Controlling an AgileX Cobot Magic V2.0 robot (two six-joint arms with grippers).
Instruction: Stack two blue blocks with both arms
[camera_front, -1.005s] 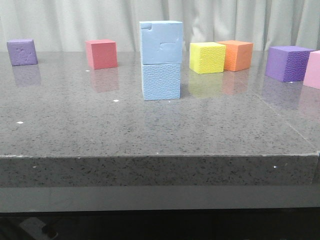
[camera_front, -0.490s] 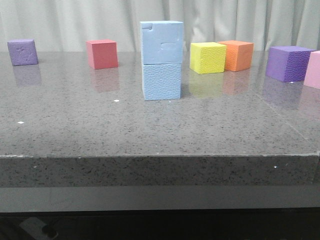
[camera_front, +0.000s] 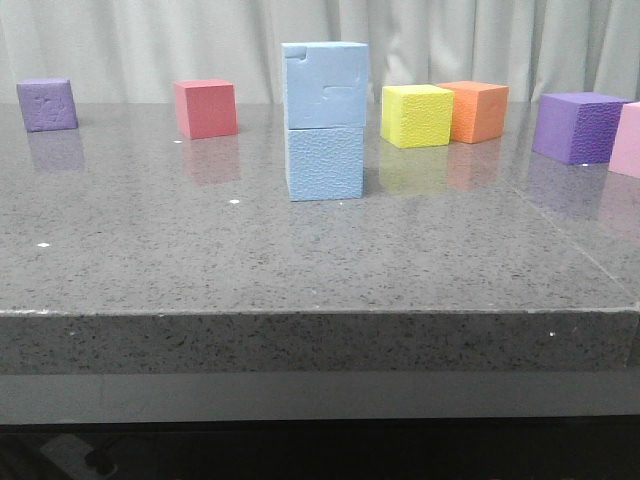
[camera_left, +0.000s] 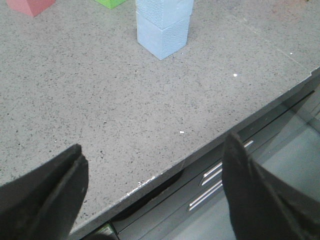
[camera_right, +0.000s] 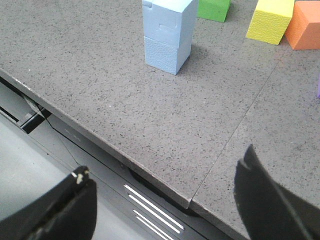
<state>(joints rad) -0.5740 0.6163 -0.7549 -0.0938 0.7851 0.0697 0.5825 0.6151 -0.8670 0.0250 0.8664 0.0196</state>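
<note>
Two light blue blocks stand stacked in the middle of the table. The upper blue block (camera_front: 324, 84) shows jigsaw-like cut lines; the lower blue block (camera_front: 325, 162) has a pebbled face. The stack also shows in the left wrist view (camera_left: 163, 26) and in the right wrist view (camera_right: 167, 32). My left gripper (camera_left: 155, 185) is open and empty, back over the table's front edge, far from the stack. My right gripper (camera_right: 165, 200) is open and empty, also back at the front edge. Neither gripper shows in the front view.
Other cubes stand along the back: purple (camera_front: 46, 104), red (camera_front: 205, 108), yellow (camera_front: 416, 115), orange (camera_front: 479, 110), purple (camera_front: 579, 126), pink (camera_front: 627, 140). A green cube (camera_right: 214, 9) stands behind the stack. The table's front edge (camera_front: 320, 315) and drawer fronts (camera_right: 152, 207) lie below the grippers.
Nothing in the scene has moved; the front view has only shifted very slightly. The stack stands still.
</note>
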